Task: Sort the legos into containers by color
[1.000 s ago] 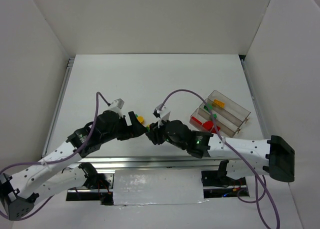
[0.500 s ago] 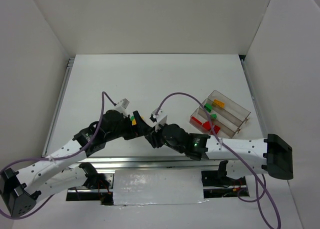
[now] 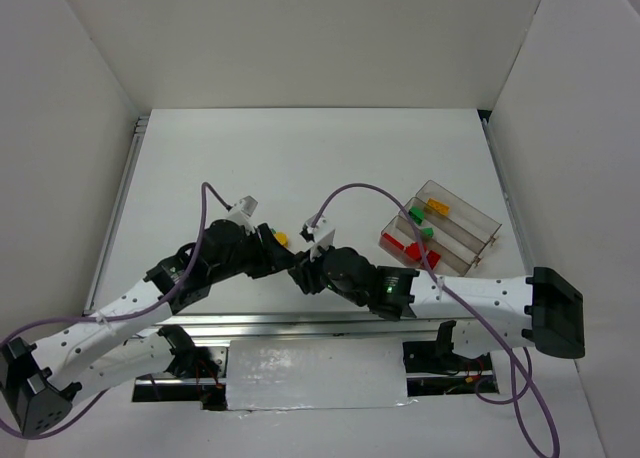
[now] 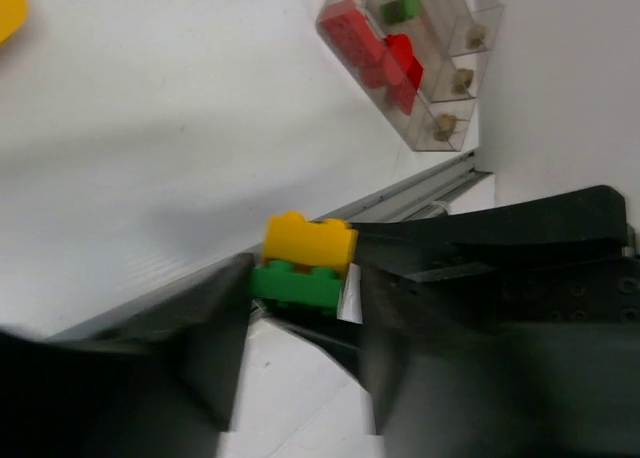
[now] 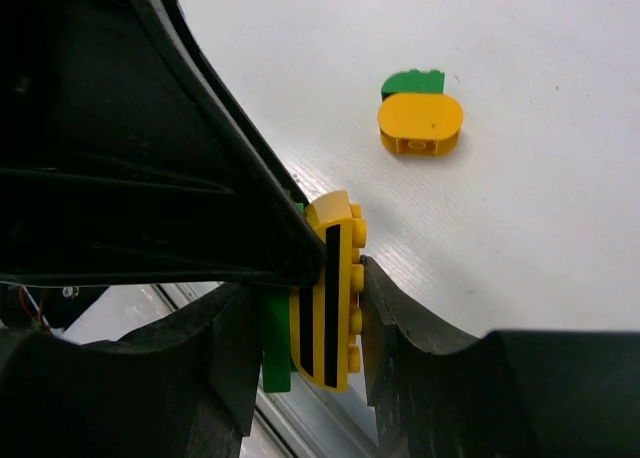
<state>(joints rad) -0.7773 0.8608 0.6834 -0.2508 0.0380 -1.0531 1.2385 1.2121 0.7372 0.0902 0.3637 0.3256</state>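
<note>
A yellow lego (image 5: 330,298) stuck on a green lego (image 4: 295,286) hangs between both grippers near the table's front edge. My right gripper (image 5: 315,308) is shut on this stack, one finger on the green side and one on the yellow studs. My left gripper (image 4: 300,278) is closing on the green lego from the other side. Seen from above, the left gripper (image 3: 283,258) and right gripper (image 3: 300,271) meet tip to tip. A rounded yellow lego (image 5: 420,126) on a green piece (image 5: 412,81) lies on the table beyond them. The containers (image 3: 470,218), a clear three-lane tray, hold red legos (image 3: 405,246), green legos (image 3: 415,216) and an orange one (image 3: 438,207).
A metal rail (image 3: 300,323) runs along the near table edge just below the grippers. White walls (image 3: 90,128) enclose the table on three sides. Purple cables (image 3: 365,185) loop above both wrists. The tray's red legos (image 4: 365,43) show in the left wrist view.
My left gripper moved right to the right gripper and its jaws went from wide open to half closed around the stack. The right gripper kept its grip and shifted slightly left.
</note>
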